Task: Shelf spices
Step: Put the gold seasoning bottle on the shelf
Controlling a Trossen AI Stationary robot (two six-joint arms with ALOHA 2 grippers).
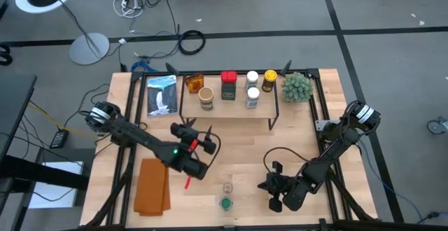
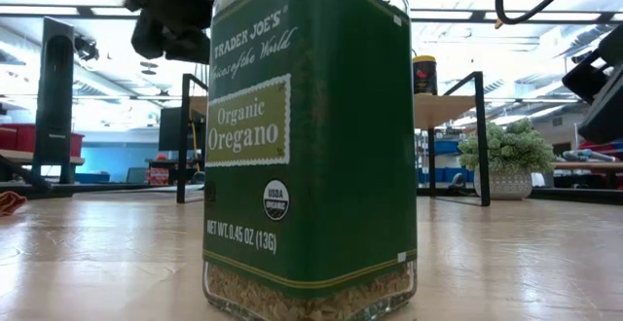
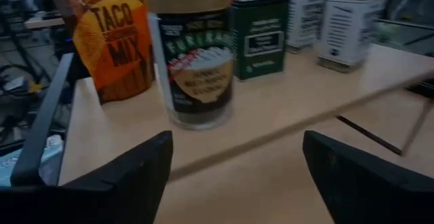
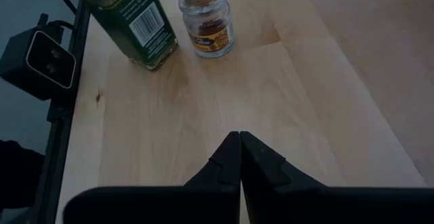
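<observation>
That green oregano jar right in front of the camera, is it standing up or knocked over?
Upright. In the low view the oregano jar stands on its base on the table, label reading level, with the dried herb settled at the bottom.

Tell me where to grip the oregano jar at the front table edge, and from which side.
Grip the oregano jar across its flat green-labelled sides, below the cap, coming down from above. It stands upright and square-bodied. A small clear jar stands just behind it, so probably close the fingers left-to-right. The shut right gripper is nearest.
</observation>
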